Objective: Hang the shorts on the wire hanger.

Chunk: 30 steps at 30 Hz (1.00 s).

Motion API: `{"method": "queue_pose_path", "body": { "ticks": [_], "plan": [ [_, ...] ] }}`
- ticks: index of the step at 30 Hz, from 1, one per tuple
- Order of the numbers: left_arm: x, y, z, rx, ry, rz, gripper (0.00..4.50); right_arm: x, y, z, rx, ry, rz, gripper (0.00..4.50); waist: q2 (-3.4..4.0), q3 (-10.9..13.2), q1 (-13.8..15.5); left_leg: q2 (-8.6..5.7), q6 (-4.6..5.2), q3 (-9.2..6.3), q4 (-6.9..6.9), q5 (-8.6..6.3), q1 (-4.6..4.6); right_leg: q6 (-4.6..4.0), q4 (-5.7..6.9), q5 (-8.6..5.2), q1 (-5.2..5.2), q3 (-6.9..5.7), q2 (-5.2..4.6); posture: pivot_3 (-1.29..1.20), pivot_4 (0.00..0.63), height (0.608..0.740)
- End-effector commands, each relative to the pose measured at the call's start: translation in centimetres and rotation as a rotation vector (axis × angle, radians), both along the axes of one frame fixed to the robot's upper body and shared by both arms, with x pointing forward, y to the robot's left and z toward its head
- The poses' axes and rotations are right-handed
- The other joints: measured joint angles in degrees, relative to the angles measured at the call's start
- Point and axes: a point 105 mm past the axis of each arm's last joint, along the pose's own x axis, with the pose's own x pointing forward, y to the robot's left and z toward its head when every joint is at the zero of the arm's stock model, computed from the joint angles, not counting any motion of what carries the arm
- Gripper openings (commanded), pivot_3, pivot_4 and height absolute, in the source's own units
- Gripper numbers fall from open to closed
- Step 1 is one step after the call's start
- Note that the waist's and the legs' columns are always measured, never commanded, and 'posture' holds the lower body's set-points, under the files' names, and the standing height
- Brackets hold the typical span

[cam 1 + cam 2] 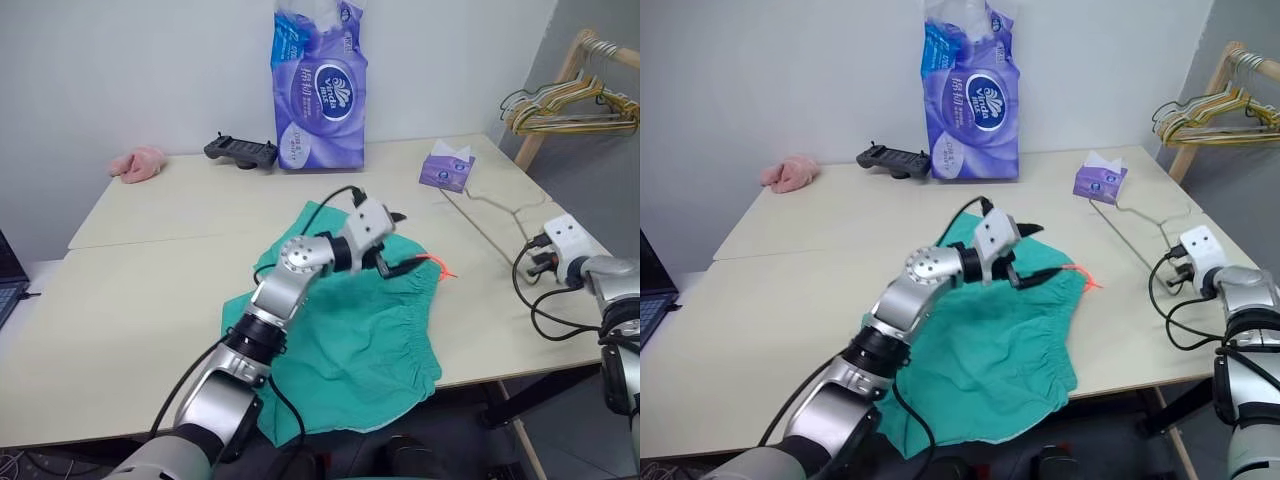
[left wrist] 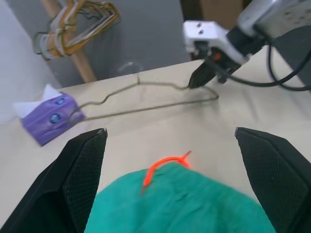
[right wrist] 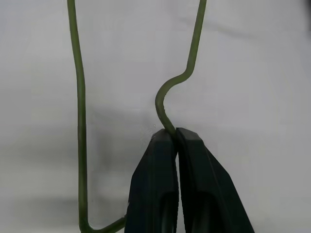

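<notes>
Head views: one pair of shorts [image 1: 370, 330] lies spread on the table [image 1: 130, 300], front edge overhanging. My left gripper [image 1: 390, 243] hovers over the waistband, fingers spread, holding nothing. My right gripper [image 1: 533, 262] sits at the table's right edge, on the one wire hanger [image 1: 1140, 225] lying flat beside the tissue box [image 1: 446, 166]. Left wrist view: both my fingers [image 2: 80, 179] stand wide apart above the shorts and orange drawstring [image 2: 163, 167]; beyond, the right gripper pinches the hanger at one corner. Right wrist view: fingers pressed together on the wire at a bend. Step in hand, I judge: securing the hanger. Next: lift it, then grip its other end left-handed.
</notes>
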Motion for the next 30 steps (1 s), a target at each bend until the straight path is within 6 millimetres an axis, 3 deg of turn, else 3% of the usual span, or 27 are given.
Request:
{"method": "queue_pose_path", "body": {
  "ticks": [1,9,15,20,30],
  "plan": [
    [0.9,2.1,2.8,-0.028,-0.021,-0.007,4.5,1.5,2.5,5.9,-0.302,-0.208,0.221,0.02,0.0,-0.01,-0.13,0.02,0.0,0.0,-0.02,0.0,-0.01,0.0,-0.02,0.0,-0.01,0.0,0.03,0.07,0.004,0.74],
    [3.2,5.1,5.9,-0.107,0.072,0.014,4.5,1.3,6.1,10.1,-0.779,-0.433,0.501,0.02,-0.04,0.02,-0.71,-0.05,0.01,0.03,0.08,-0.01,-0.11,0.02,-0.07,0.01,-0.06,0.03,0.03,0.06,0.001,0.74],
    [3.8,6.2,4.9,-0.026,0.108,-0.002,4.5,0.7,7.9,11.4,-0.964,-0.574,0.628,0.02,-0.05,0.02,-1.07,-0.04,0.0,0.08,0.03,0.0,-0.1,0.0,-0.12,0.0,-0.07,0.1,0.0,0.06,0.0,0.74],
    [4.9,7.6,3.7,0.023,0.115,0.055,4.5,0.0,10.5,12.5,-1.013,-0.697,0.754,0.02,-0.05,0.02,-1.22,-0.04,0.01,0.1,0.04,-0.01,-0.09,0.0,-0.08,0.01,-0.1,0.12,0.0,0.05,0.0,0.74],
    [4.6,6.4,2.2,0.109,0.133,-0.018,4.5,-1.3,15.7,14.7,-0.969,-0.855,0.921,0.02,-0.06,0.02,-1.25,-0.04,0.02,0.13,0.06,-0.02,-0.1,0.01,-0.09,0.02,-0.1,0.14,0.01,0.04,0.0,0.74]
  ]
}}
